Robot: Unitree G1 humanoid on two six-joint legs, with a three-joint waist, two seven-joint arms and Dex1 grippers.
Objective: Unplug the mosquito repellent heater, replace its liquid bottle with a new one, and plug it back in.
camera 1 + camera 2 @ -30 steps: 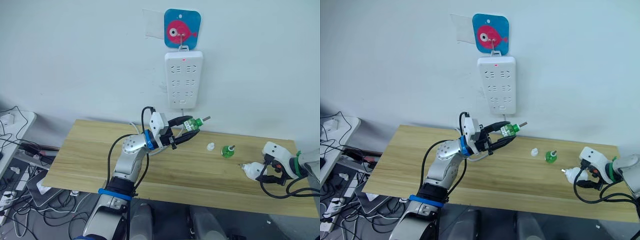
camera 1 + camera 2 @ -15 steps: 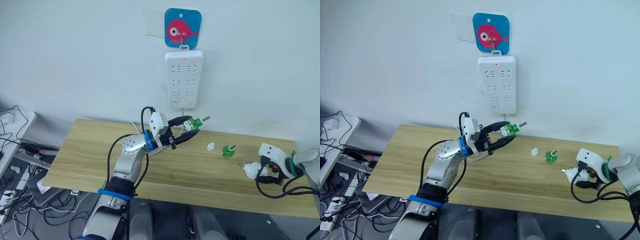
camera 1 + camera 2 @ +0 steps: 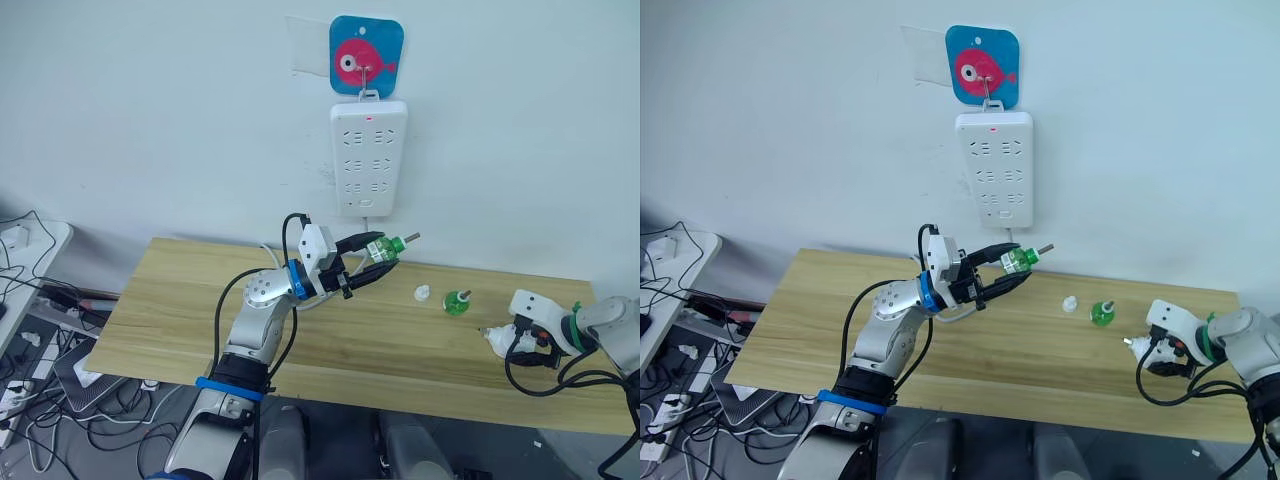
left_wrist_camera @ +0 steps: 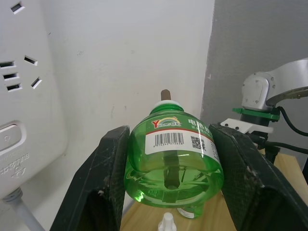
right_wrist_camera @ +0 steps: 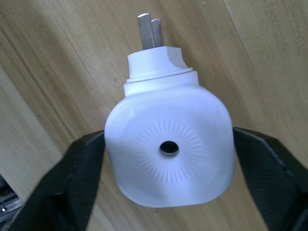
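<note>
Left gripper [image 3: 372, 258]: centre of the left eye view, raised above the table, clenched on a green bottle.
Green bottle [image 4: 173, 154]: clamped at its sides between the two black fingers [image 4: 103, 183]; white collar and dark wick aimed toward the wall; barcode label facing the wrist camera.
Right gripper [image 3: 512, 341]: lower right of the left eye view, low over the table, closing around the heater.
Heater [image 5: 168, 144]: between the black fingers [image 5: 77, 178] at its two flanks; round hole facing the wrist camera; two metal prongs [image 5: 148, 31] sticking out over the wood; white body at right edge of the table in the head views [image 3: 500, 341].
Second bottle [image 3: 456, 302]: small, green, upright on the table, right of centre, apart from both grippers.
Cap [image 3: 422, 293]: small, white, on the table just left of the second bottle.
Power strip [image 3: 367, 158]: white, vertical on the wall, upper centre, red light near its top, hung under a blue fish plaque [image 3: 365, 57].
Table [image 3: 180, 300]: light wood, across the lower half of the frame.
Cables [image 3: 25, 290]: tangled at lower left, beyond the table's end.
</note>
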